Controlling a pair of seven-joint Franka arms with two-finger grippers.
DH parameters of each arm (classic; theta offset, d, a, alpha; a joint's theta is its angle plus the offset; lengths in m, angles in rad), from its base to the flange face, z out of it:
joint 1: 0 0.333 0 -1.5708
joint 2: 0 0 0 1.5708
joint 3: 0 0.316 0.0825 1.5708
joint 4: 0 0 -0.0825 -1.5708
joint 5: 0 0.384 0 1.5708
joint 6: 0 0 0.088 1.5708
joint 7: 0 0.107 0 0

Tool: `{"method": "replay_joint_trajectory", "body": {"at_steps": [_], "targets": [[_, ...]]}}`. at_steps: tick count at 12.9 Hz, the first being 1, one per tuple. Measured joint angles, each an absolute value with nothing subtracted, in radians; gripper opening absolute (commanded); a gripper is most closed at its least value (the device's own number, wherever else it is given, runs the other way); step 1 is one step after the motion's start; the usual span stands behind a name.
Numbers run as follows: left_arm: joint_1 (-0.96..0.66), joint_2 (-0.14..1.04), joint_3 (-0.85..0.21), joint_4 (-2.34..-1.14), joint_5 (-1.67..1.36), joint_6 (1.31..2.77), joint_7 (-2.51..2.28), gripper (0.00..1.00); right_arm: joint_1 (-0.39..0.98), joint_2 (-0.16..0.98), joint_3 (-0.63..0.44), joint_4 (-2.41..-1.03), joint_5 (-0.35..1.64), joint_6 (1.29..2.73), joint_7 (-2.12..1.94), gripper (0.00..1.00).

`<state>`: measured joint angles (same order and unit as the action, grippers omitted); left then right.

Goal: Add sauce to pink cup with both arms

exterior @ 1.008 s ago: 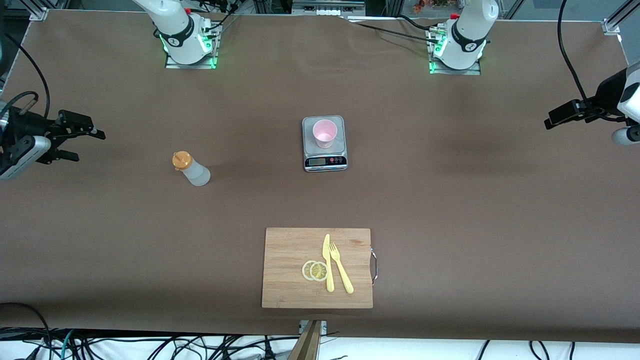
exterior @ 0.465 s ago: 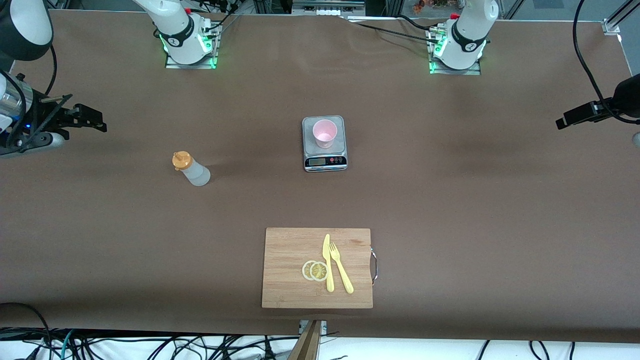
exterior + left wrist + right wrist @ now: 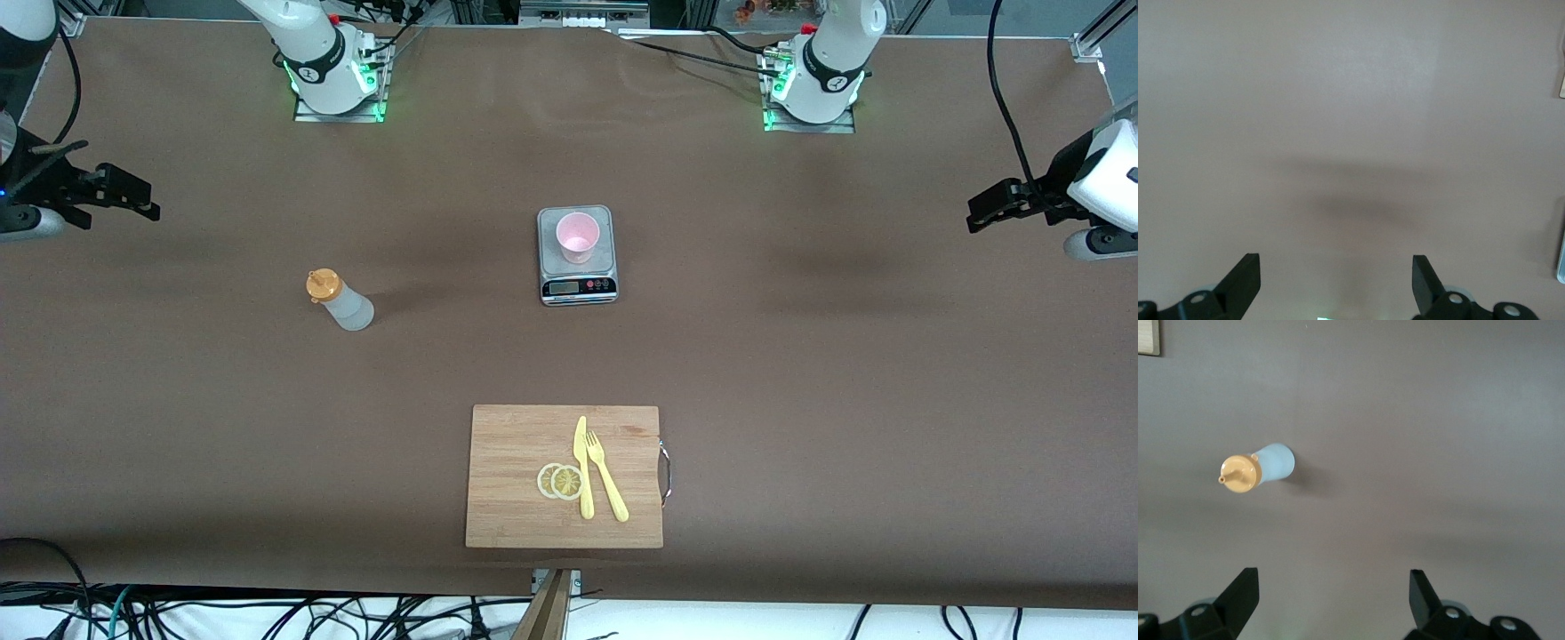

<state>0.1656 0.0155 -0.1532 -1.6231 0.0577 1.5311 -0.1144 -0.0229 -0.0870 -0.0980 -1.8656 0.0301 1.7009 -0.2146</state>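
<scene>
- My right tool (image 3: 147, 206) hangs over the surface (image 3: 800, 373) at the right arm's end, its fingers (image 3: 1238, 597) spread apart and holding nothing.
- The sauce (image 3: 340, 300), one squeeze bottle with an orange cap, stands on the surface well apart from that tool, toward the middle and nearer the front camera than what the tool is over. My right wrist view shows it (image 3: 1257, 469) upright with bare surface all around it.
- One scale (image 3: 576, 256) sits mid-surface, and the pink cup (image 3: 578, 237), the only cup, stands upright on its platform, well apart from both tools.
- One wooden cutting board (image 3: 516, 480) lies nearer the front camera than the scale. On it I count two lemon slices (image 3: 560, 481) overlapping, one yellow knife (image 3: 583, 467) and one yellow fork (image 3: 606, 476) side by side, the knife touching the slices.
- My left tool (image 3: 976, 213) hangs over the surface at the left arm's end, fingers (image 3: 1426, 280) apart and empty, with only bare surface under it; the cup and the sauce are both well apart from it.
</scene>
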Motion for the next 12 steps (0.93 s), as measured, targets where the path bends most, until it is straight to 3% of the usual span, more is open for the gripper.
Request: {"method": "replay_joint_trajectory", "body": {"at_steps": [7,12], "targets": [[0.188,0.011,-0.135,-1.621,0.058,1.571,-0.092,1.0,-0.021,-0.095,-0.036,-1.86,0.029,1.721,-0.05,1.0],[0.226,0.007,-0.134,-1.621,0.057,1.571,-0.046,1.0,-0.004,-0.037,-0.036,-1.758,0.026,1.701,-0.05,1.0]]}}
